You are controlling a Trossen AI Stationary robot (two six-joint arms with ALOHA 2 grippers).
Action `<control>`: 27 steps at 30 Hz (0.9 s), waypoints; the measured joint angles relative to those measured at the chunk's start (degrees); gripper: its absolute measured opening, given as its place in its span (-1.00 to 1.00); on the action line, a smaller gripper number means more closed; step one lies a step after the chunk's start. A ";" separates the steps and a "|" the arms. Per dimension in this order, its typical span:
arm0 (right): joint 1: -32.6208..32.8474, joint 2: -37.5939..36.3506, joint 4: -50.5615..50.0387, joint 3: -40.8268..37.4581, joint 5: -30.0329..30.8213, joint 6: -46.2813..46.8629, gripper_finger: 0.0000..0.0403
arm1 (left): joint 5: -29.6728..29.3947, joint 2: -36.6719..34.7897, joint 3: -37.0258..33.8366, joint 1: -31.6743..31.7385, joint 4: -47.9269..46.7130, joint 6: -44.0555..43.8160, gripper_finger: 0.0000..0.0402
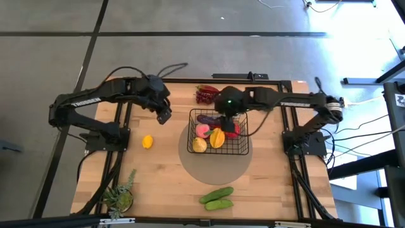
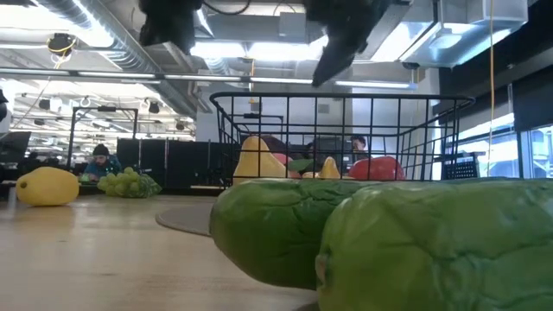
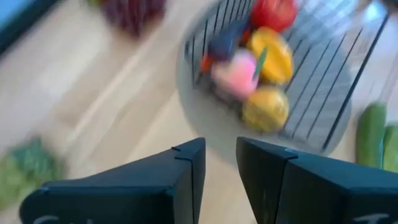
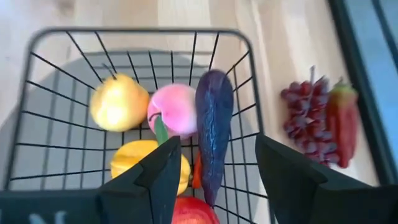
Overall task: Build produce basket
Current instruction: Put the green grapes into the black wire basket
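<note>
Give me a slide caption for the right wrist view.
Open right gripper above the wire basket holding eggplant, peach and other fruit.

I'm looking into a lab or open-plan workshop: exposed ceiling ducts (image 2: 95,43) at eleven o'clock, strip lights, dark desks, a seated person (image 2: 101,161) at nine o'clock.

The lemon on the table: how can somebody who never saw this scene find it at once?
Start at the black wire-mesh basket in the middle of the wooden table. Look toward the left arm's side: the small yellow lemon lies alone on bare wood, the only yellow fruit outside the basket.
</note>
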 joint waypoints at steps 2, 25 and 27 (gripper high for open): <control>0.00 -2.20 -1.29 0.00 -1.13 -1.52 -0.01 | -0.54 -0.45 0.02 -0.85 -0.36 -0.54 -0.60; 0.00 -14.80 -10.73 0.00 -10.47 -2.77 -0.01 | -18.24 -0.77 0.09 1.02 -0.71 -13.79 -0.60; 0.01 -14.77 -12.19 0.00 -10.47 -2.76 -0.01 | -18.18 -0.77 0.09 1.94 -0.73 -17.83 -0.60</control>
